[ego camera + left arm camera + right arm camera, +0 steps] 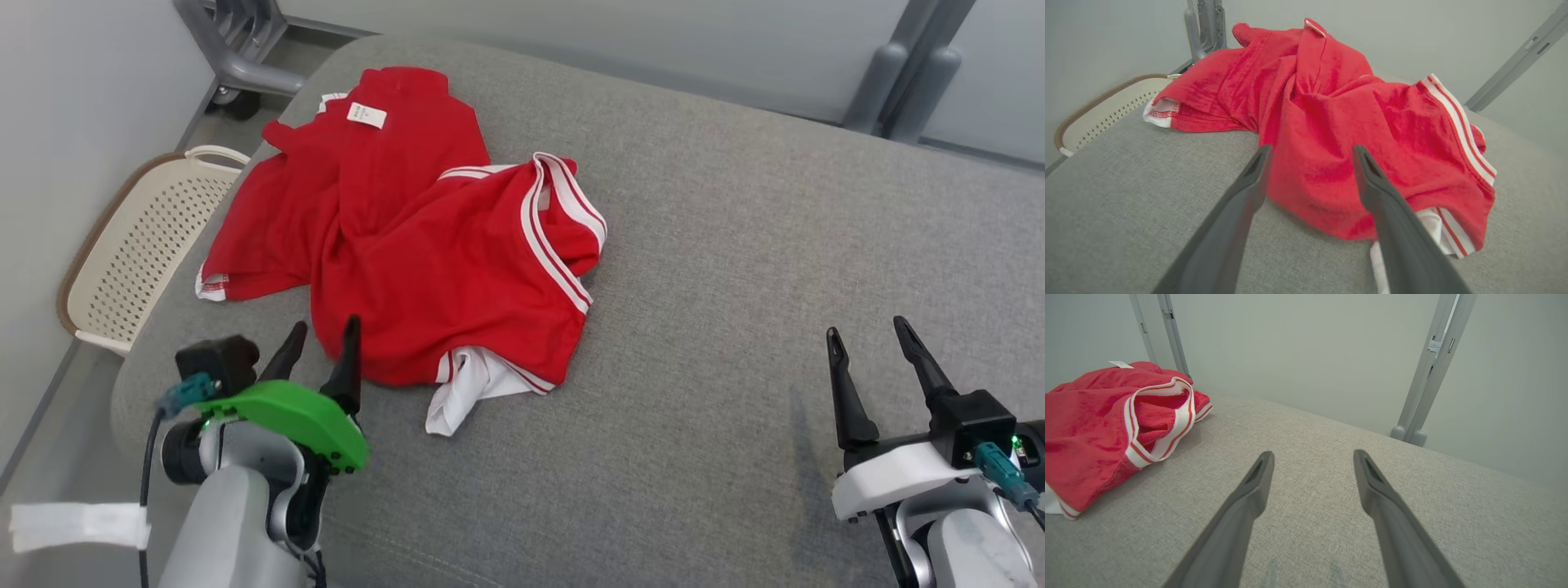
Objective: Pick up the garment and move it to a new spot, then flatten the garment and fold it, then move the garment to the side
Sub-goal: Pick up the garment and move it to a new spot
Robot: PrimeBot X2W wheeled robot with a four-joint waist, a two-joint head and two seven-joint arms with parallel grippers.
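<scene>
The left fingers (351, 355) stand apart, clamped on nothing, their tips at the near red edge of the garment (424, 245); whether they touch the cloth cannot be told. The right fingers (845, 392) are also spread and empty, over the bare grey fabric surface (735, 245), well apart from the garment at their 10 o'clock. The garment lies crumpled, with its white label (366, 115) at its 12 o'clock end and striped trim at 3 o'clock. A perforated cream basket (139, 245) sits beyond the surface's edge at the garment's 9 o'clock.
</scene>
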